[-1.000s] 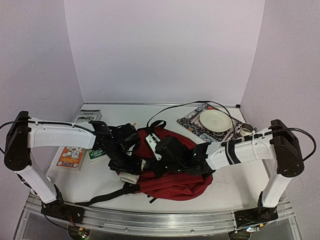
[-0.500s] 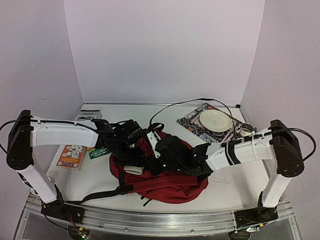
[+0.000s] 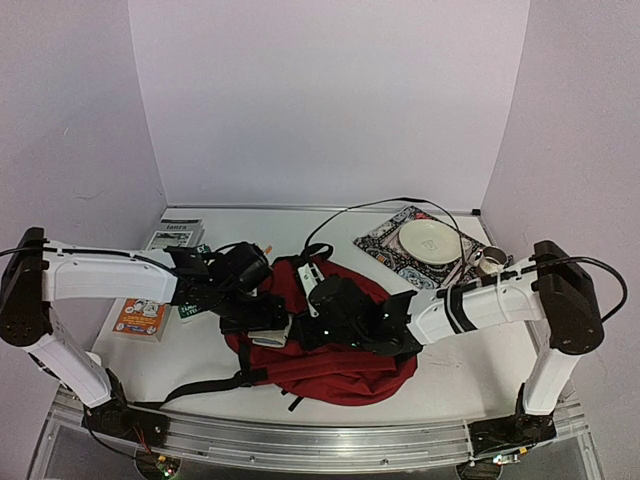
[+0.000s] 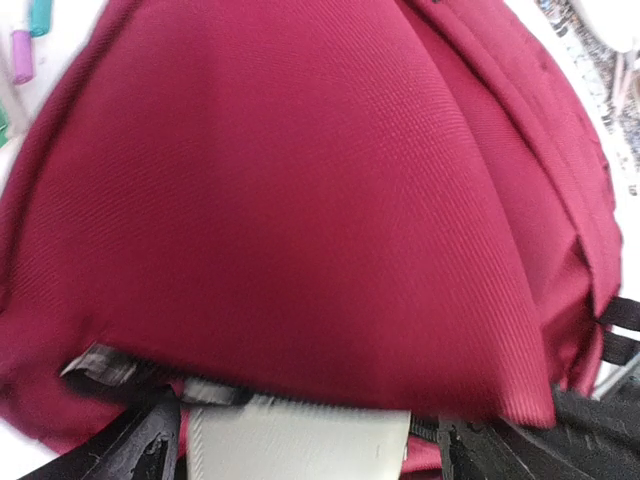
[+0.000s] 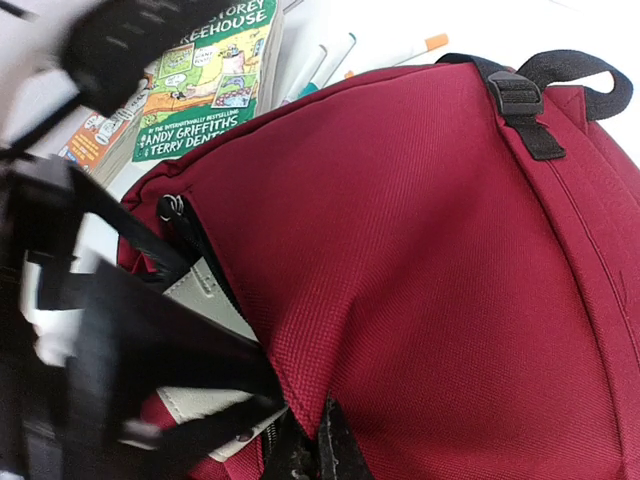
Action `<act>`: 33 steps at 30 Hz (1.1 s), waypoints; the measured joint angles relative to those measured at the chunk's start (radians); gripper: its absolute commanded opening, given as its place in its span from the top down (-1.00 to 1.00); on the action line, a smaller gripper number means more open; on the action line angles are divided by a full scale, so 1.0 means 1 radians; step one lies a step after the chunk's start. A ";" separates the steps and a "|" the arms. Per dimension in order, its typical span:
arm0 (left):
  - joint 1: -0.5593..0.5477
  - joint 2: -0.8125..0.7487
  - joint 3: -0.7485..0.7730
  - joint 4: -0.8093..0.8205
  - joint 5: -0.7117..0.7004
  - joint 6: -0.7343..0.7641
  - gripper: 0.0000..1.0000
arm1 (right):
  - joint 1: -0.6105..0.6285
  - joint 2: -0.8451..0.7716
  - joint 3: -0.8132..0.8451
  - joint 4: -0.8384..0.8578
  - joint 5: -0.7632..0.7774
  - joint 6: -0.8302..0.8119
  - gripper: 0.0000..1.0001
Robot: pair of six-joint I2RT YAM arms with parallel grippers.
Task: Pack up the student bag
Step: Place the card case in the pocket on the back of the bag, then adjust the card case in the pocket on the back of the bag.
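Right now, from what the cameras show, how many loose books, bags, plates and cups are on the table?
Books: 3 (white book, orange book, green book)
Student bag: 1
Plate: 1
Metal cup: 1
Total: 6
The white item half inside the bag is not counted.

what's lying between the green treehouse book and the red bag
A few marker pens lie between the green book and the student bag; the right wrist view shows them.

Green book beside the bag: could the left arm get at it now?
Probably yes: the green book lies uncovered on the table just left of the bag, and the left tool, open at the bag's mouth, need only draw back.
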 measured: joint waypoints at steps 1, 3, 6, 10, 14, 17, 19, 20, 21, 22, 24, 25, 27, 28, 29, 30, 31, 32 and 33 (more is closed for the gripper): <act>0.001 -0.023 -0.014 0.002 0.003 -0.007 -0.73 | 0.001 0.002 0.000 0.000 0.002 0.001 1.00; 0.002 -0.079 -0.053 0.015 0.012 -0.022 -0.66 | 0.003 0.007 0.000 0.003 0.004 0.001 1.00; 0.003 -0.137 -0.107 0.024 0.020 -0.044 -0.57 | 0.004 0.018 0.000 0.007 0.005 0.002 1.00; 0.004 -0.152 -0.164 0.041 0.036 -0.064 -0.43 | 0.004 0.023 0.000 0.010 0.005 0.002 1.00; 0.006 -0.149 -0.190 0.065 0.045 -0.080 -0.28 | 0.004 0.024 0.000 0.012 0.004 0.002 1.00; 0.009 -0.140 -0.199 0.103 0.060 -0.087 -0.16 | 0.004 0.024 0.000 0.013 0.004 0.002 1.00; 0.011 -0.128 -0.200 0.136 0.085 -0.090 -0.06 | 0.004 0.024 0.000 0.013 0.003 0.002 1.00; 0.012 -0.122 -0.200 0.155 0.098 -0.091 0.01 | 0.004 0.024 0.000 0.013 0.003 0.002 1.00; 0.012 -0.118 -0.200 0.173 0.110 -0.093 0.07 | 0.004 0.024 0.000 0.013 0.002 0.002 1.00; 0.012 -0.116 -0.200 0.187 0.119 -0.098 0.12 | 0.004 0.024 0.000 0.013 0.002 0.003 1.00; 0.012 -0.116 -0.204 0.217 0.135 -0.109 0.19 | 0.004 0.024 0.000 0.013 0.001 0.005 1.00; 0.013 -0.117 -0.207 0.232 0.142 -0.117 0.24 | 0.004 0.024 0.000 0.013 0.002 0.006 1.00; 0.013 -0.125 -0.227 0.277 0.153 -0.135 0.36 | 0.004 0.024 0.000 0.013 0.002 0.008 1.00; 0.014 -0.136 -0.244 0.300 0.158 -0.147 0.43 | 0.004 0.024 0.000 0.013 0.002 0.010 1.00; 0.014 -0.149 -0.264 0.323 0.163 -0.159 0.50 | 0.004 0.024 0.000 0.013 0.002 0.012 1.00; 0.015 -0.162 -0.280 0.344 0.166 -0.174 0.56 | 0.004 0.025 0.000 0.013 0.002 0.014 1.00; 0.015 -0.177 -0.301 0.376 0.165 -0.195 0.63 | 0.004 0.025 0.000 0.013 0.001 0.016 1.00; 0.015 -0.193 -0.322 0.408 0.163 -0.215 0.69 | 0.004 0.025 0.000 0.013 0.001 0.018 1.00; 0.015 -0.208 -0.341 0.434 0.160 -0.232 0.74 | 0.004 0.025 0.000 0.013 0.000 0.021 1.00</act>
